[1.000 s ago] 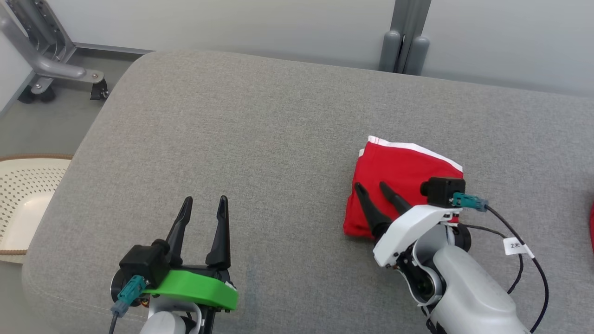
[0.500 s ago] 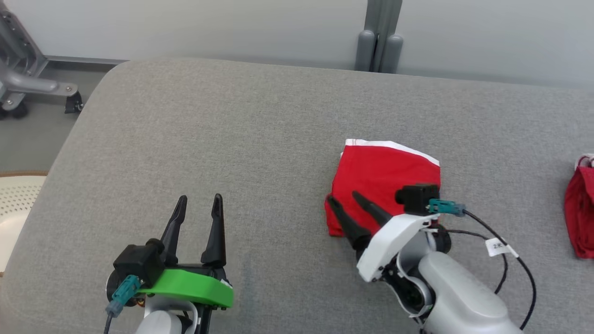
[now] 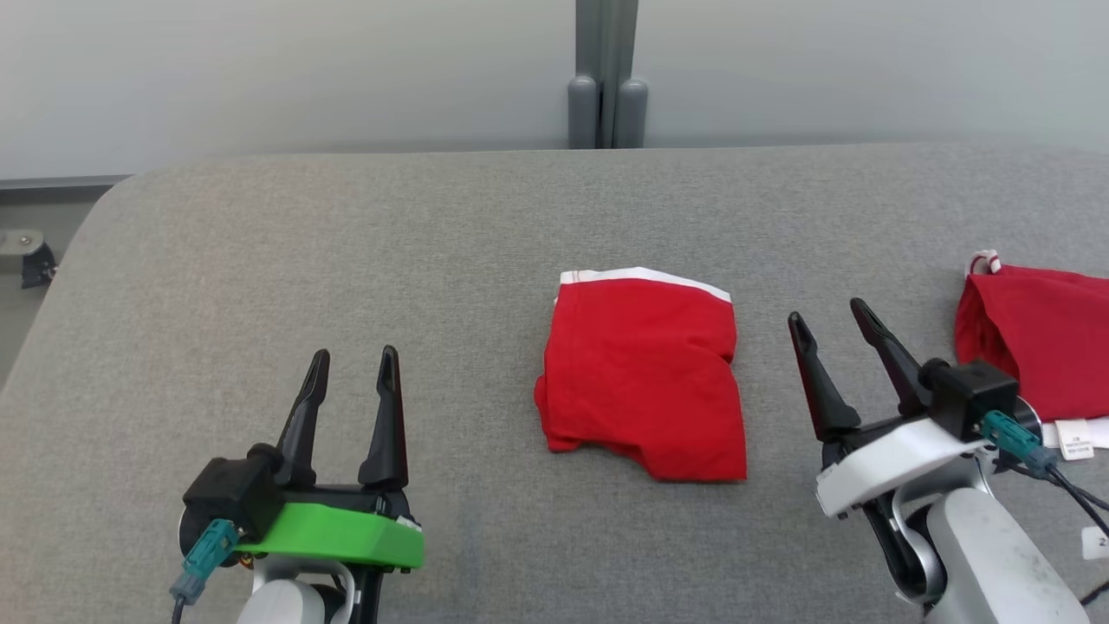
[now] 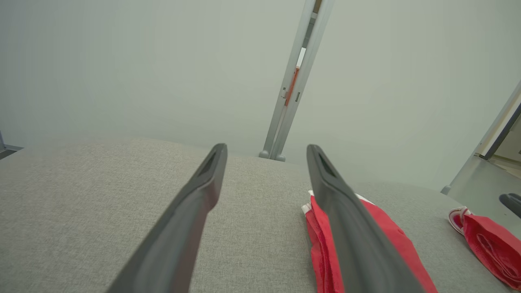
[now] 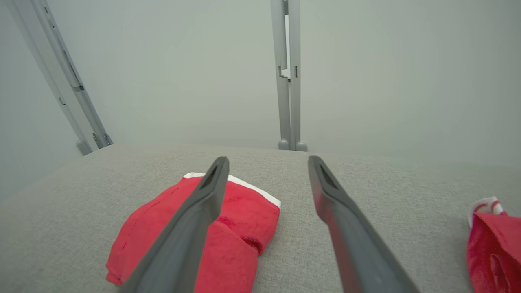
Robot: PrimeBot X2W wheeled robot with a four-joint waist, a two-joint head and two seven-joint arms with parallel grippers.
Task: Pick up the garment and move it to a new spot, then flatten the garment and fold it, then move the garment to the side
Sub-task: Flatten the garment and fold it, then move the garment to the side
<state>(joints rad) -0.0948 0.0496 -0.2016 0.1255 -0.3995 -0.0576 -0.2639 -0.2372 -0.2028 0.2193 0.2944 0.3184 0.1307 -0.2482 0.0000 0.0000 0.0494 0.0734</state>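
On grey worktop (image 3: 346, 243), folded red garment (image 3: 645, 377) lies btwn left hand (image 3: 355, 352) & right hand (image 3: 824, 309); both released, empty, clear of fabric. 2nd red cloth (image 3: 1031, 338) far right.

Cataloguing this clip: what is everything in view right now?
folded garment: one, red with white waistband, middle of the cushion
second garment: one, red with white tag, cushion's right edge
cushion: one, grey fabric, bearing both garments
post: one, grey, against the pale wall behind
frame foot: one, grey with black caster, far left floor
left gripper: one, dark fingers on green mount, open and empty, lower left
right gripper: one, dark fingers on white mount, open and empty, lower right
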